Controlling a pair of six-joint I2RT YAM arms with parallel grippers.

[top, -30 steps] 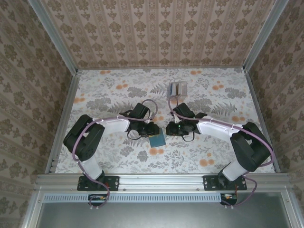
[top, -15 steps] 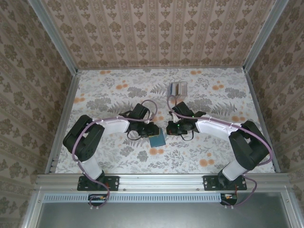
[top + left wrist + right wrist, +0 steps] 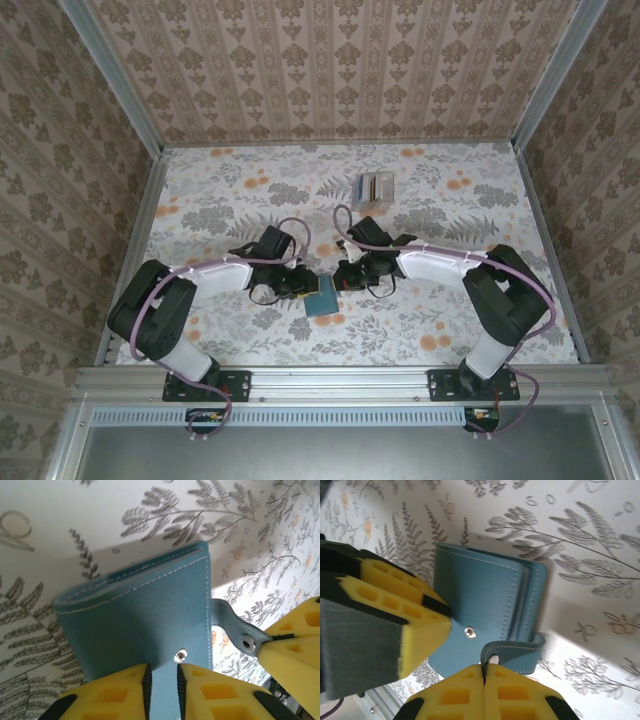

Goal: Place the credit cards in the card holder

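Left tool is partly open and still closing, with both yellow fingers over the wallet's teal face, right by the snap stud. Right tool, just across the wallet from it, is pinched tight on the strap. Its jaws are pressed together on the snap end, and the strap curls off the wallet's side, unfastened. The wallet is folded, between the two tools over the floral worktop; whether it touches the surface, can't tell. The cards lie in a small fanned stack well beyond the wallet, on its far side and apart from both tools.
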